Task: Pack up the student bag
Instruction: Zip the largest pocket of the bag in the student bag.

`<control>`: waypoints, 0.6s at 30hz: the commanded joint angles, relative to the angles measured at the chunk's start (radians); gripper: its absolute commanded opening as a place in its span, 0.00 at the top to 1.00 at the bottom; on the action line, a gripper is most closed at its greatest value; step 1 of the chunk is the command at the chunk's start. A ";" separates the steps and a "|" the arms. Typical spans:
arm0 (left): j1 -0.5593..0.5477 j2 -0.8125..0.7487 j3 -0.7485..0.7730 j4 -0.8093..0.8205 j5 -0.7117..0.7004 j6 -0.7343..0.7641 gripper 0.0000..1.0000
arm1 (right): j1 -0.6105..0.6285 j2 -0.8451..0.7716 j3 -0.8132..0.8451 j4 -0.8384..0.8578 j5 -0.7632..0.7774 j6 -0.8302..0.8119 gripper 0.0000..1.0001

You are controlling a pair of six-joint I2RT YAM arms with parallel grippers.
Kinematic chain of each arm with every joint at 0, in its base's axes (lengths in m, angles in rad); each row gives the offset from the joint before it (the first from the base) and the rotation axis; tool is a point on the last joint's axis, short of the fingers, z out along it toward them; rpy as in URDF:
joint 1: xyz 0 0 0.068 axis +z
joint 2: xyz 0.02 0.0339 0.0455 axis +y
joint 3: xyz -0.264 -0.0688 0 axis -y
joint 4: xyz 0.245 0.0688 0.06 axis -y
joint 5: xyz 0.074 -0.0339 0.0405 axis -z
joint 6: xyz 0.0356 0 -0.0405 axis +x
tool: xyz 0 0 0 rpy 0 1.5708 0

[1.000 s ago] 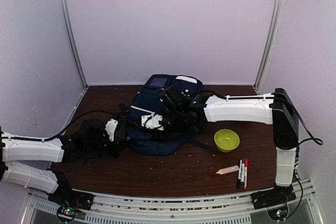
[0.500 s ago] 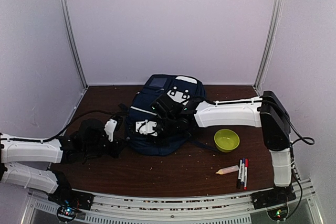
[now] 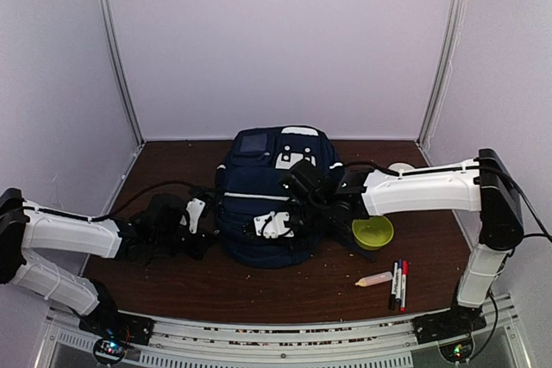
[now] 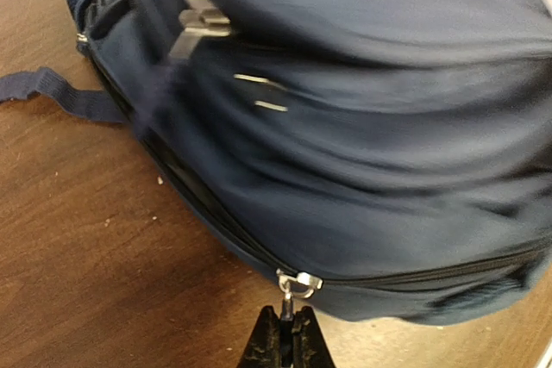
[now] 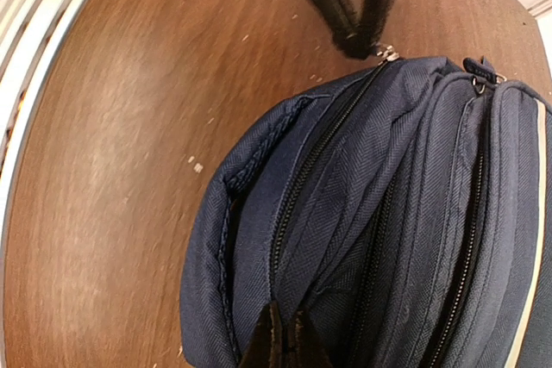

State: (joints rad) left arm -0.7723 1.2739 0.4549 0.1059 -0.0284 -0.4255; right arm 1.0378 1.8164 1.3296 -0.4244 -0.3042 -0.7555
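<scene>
The navy backpack [image 3: 259, 180] lay in the middle of the brown surface [image 3: 293, 286], its top with the pale patches toward the back wall and a loose strap trailing at its lower right. In the left wrist view the left claw [image 4: 285, 332] sat at the bottom centre of the frame, its tips pressed together and pinching the metal zipper pull [image 4: 298, 283] on the lower edge of the backpack; the fabric above was blurred. In the right wrist view the right claw [image 5: 280, 332] was also pressed together at the bottom centre, its tips against the blue fabric just beside a dark zipper line; whether anything was caught between them could not be told. To the left of those tips a front pocket [image 5: 226, 239] gaped open. A green bowl [image 3: 373, 232] stood near the backpack's right side, and toward the lower right lay a small cream tube [image 3: 374, 279] just beside a few markers [image 3: 398, 284].
</scene>
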 commanded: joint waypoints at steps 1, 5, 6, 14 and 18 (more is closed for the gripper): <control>0.042 0.051 0.038 -0.025 -0.044 0.028 1.00 | 0.007 -0.083 -0.065 -0.118 -0.001 -0.047 1.00; 0.083 0.087 0.062 -0.027 -0.041 0.049 1.00 | -0.001 -0.107 -0.095 -0.150 0.000 -0.088 1.00; 0.101 0.095 0.067 -0.023 -0.040 0.054 1.00 | -0.004 -0.110 -0.100 -0.158 -0.002 -0.091 1.00; 0.196 0.220 0.143 0.059 0.010 0.094 1.00 | -0.020 -0.124 -0.132 -0.191 -0.016 -0.111 1.00; 0.235 0.323 0.231 0.092 0.034 0.092 1.00 | -0.026 -0.123 -0.129 -0.189 -0.024 -0.108 1.00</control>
State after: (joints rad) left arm -0.5892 1.5181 0.6022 0.1249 0.0246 -0.3458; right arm 1.0203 1.7260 1.2201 -0.4892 -0.3054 -0.8616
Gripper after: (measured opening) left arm 0.025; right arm 0.010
